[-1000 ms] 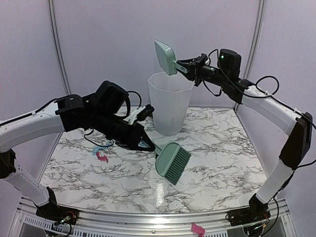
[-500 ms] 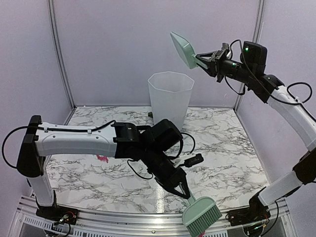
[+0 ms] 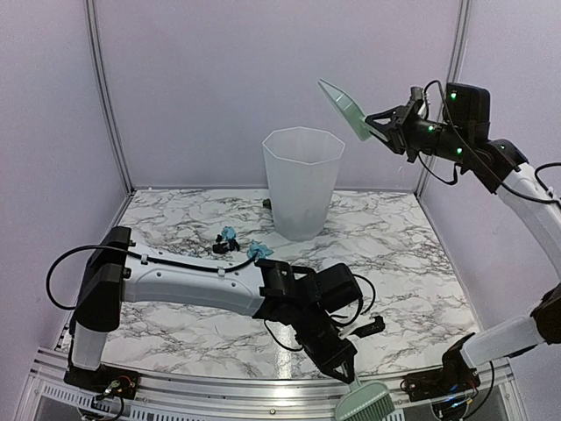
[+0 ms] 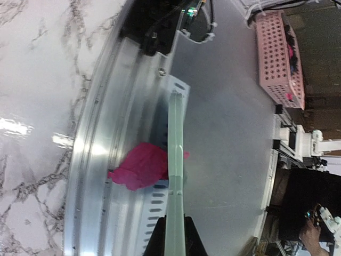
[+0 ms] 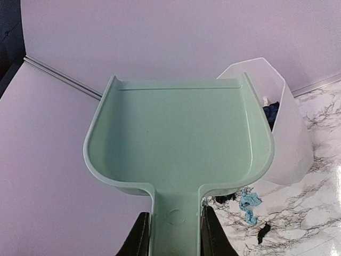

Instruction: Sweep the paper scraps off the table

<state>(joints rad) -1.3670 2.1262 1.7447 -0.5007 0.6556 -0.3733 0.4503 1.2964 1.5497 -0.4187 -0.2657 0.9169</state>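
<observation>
Left gripper (image 3: 344, 370) is down low at the near edge of the table (image 3: 412, 263). Its jaws are clamped tight on the handle of the green brush (image 3: 364, 405). The brush head hangs just past the fingertips, out over the metal front rail (image 3: 219, 386).

On the left wrist camera the brush (image 4: 176, 160) runs edge-on, straight out from the fingers. 1 pink scrap (image 4: 139, 169) lies on the rail (image 4: 101, 160) just ahead of that gripper (image 4: 173, 240). The brush crosses over the scrap's edge, but I cannot tell whether the bristles actually touch it.

Right gripper (image 3: 386, 123) is up high, jaws narrow and pinching the handle of the green dustpan (image 3: 344, 110). The pan tilts up and away from the fingertips. The translucent white bin (image 3: 302, 180) stands on the table, below and to the side of the pan.

From the right wrist, the pan (image 5: 181, 138) spreads out ahead of the gripper (image 5: 176, 229), with the bin (image 5: 287, 138) just beyond its far corner. Dark blue bits (image 5: 272, 111) sit inside the bin.

More paper scraps (image 3: 230, 239) are on the table: 2 light blue bits and a dark one. They lie near the foot of the bin, well behind the left gripper and far below the right one.
</observation>
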